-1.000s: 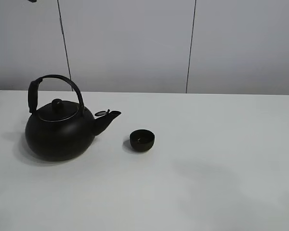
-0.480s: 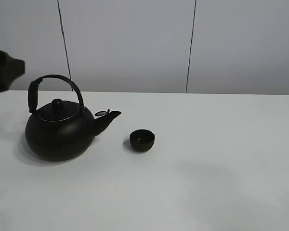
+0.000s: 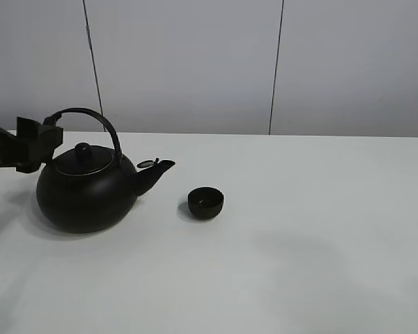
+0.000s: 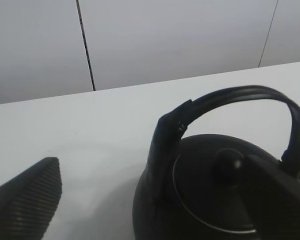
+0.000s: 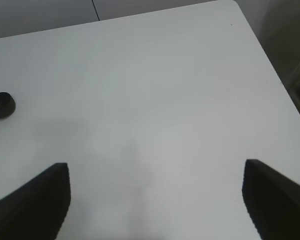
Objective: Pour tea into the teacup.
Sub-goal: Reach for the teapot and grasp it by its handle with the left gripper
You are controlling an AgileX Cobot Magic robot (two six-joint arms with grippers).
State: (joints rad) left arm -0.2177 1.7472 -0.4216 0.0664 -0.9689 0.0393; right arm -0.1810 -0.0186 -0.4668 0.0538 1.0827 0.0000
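The small black teacup (image 3: pixel 205 203) stands on the white table, just right of the spout of a big black kettle (image 3: pixel 87 191). The cup also shows in the right wrist view (image 5: pixel 1 105), far off. No tea stream shows. My left gripper (image 3: pixel 45 145) is open, at the kettle's left side, level with the lower end of its arched handle (image 4: pixel 230 95). In the left wrist view (image 4: pixel 155 205) its fingers (image 4: pixel 27 200) are spread wide with the handle's left end between them, not touching. My right gripper (image 5: pixel 152 205) is open and empty above bare table, out of the exterior view.
The white table (image 3: pixel 320 229) runs to a grey panelled wall (image 3: pixel 195 62) at the back. Its right edge and far corner show in the right wrist view (image 5: pixel 250 30). The kettle's lid knob (image 4: pixel 229 162) sits under the handle.
My left gripper has come into view from the top edge and moved right and down to the kettle's handle. The kettle and the teacup have not moved.
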